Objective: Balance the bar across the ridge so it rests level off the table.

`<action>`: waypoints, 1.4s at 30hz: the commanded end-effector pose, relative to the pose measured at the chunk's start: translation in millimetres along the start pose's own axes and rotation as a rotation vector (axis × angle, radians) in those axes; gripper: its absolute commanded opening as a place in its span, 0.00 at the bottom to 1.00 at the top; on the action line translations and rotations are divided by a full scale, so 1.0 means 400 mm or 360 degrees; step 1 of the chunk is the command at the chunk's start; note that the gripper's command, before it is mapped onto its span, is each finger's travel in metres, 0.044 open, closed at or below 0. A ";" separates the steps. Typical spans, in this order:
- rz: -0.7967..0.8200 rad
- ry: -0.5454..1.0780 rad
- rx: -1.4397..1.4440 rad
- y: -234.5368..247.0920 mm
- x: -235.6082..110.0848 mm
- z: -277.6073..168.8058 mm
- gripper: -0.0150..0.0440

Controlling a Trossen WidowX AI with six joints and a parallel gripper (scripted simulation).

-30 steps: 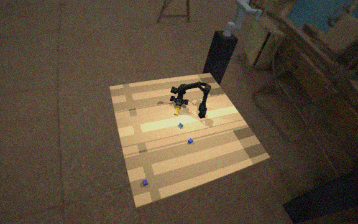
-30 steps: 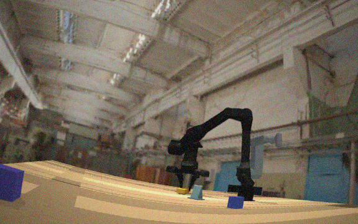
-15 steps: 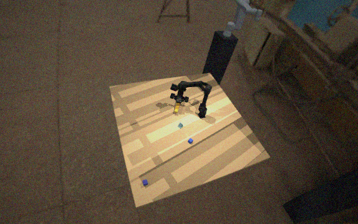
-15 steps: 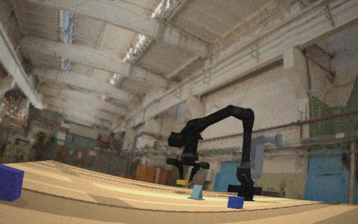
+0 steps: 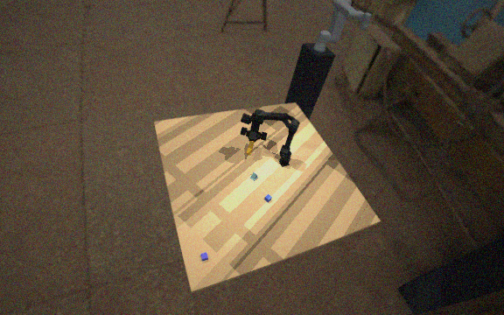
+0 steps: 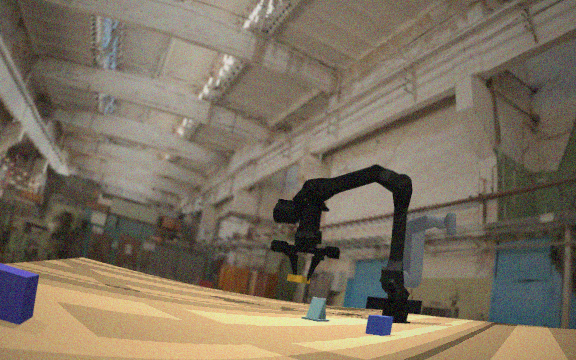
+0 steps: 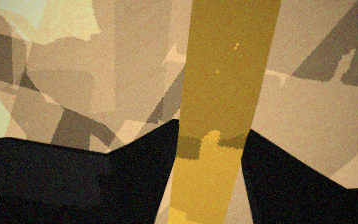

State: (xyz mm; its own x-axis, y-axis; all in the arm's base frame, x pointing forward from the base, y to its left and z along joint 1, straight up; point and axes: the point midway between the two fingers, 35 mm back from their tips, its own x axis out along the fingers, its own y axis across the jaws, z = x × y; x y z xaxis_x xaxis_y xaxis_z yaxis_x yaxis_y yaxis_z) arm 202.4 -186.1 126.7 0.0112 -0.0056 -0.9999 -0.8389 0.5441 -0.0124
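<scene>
My gripper (image 5: 249,146) (image 6: 302,275) (image 7: 210,132) is shut on the yellow bar (image 5: 248,149) (image 6: 297,278) (image 7: 225,80) and holds it in the air above the table (image 5: 304,206) (image 6: 118,320). In the wrist view the bar runs lengthwise between the two dark fingers, away from the camera. The ridge (image 5: 254,177) (image 6: 316,309) is a small light-blue wedge standing on the table, in front of the arm and below the lifted bar. The bar does not touch the ridge or the table.
Two blue cubes lie on the table: one (image 5: 268,198) (image 6: 379,325) near the ridge, one (image 5: 204,256) (image 6: 5,292) far off near the table's front corner. The arm's base (image 5: 284,157) (image 6: 394,305) stands at the back. A dark pillar (image 5: 309,79) stands behind the table.
</scene>
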 end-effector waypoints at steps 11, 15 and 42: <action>-0.0014 0.0005 0.0062 0.003 -0.047 0.055 0.25; -0.0014 0.0003 0.0112 0.002 -0.047 0.095 0.25; -0.0010 -0.0011 0.0452 0.063 -0.050 0.354 0.25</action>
State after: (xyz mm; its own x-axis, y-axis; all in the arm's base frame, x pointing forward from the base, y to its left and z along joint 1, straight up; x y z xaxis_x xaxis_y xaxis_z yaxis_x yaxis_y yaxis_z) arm 257.6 -64.3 145.1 0.0182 -0.0025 -0.9998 -0.6695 0.7427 -0.0140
